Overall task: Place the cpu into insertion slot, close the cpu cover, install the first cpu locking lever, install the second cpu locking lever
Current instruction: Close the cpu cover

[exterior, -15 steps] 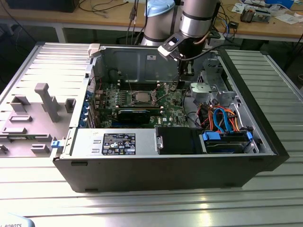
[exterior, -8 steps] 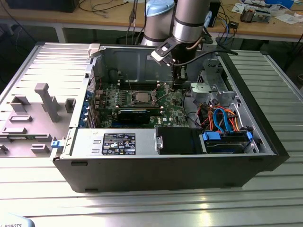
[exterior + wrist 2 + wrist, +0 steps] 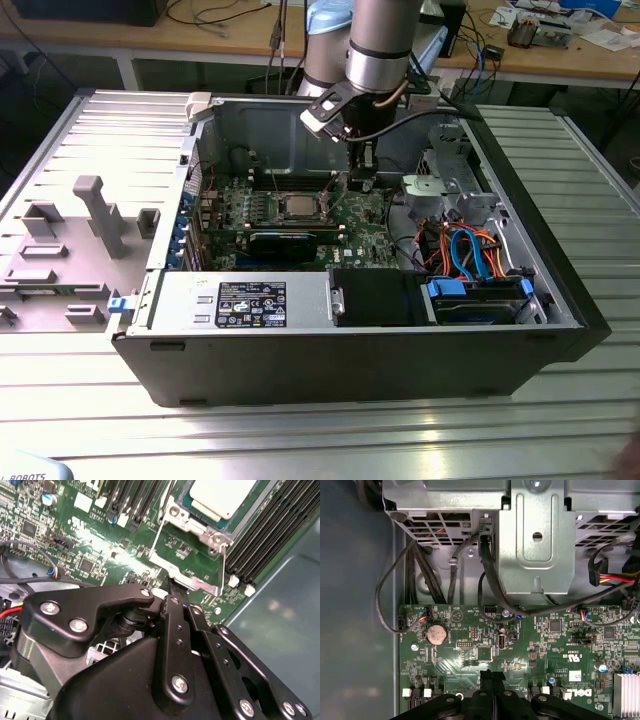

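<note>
With the silver-grey square cpu seated, the closed black pincer hovers beside the thin silvery locking lever, probably the lever step, needing a precise push.

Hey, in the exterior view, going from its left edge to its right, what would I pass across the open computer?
From the left: grey side panel lying flat → cpu → hand → blue and orange cables → case's dark right wall.
</note>
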Controlling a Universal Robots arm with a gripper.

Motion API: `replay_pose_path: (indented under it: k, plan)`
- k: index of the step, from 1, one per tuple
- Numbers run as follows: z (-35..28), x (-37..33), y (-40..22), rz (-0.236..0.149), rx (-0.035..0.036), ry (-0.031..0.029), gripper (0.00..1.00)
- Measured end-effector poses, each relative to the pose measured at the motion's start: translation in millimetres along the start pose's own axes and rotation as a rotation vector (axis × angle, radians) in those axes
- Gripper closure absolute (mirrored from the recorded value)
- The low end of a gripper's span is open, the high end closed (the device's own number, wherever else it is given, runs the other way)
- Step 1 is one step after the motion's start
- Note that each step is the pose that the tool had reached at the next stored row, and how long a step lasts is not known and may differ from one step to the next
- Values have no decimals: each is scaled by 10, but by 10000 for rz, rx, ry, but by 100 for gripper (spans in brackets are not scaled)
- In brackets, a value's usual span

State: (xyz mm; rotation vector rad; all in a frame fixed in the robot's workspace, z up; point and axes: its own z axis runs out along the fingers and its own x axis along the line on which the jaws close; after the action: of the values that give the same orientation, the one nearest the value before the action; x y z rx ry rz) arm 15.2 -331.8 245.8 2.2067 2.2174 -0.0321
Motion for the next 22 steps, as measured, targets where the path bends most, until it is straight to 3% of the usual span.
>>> replay_pose_path:
  k: [5, 11, 22]
  plan:
    - [0, 1, -61, 1, -10, 0, 89]
    - [0, 1, -69, 1, -10, 0, 89]
    - [8, 2, -268, 0, -10, 0, 89]
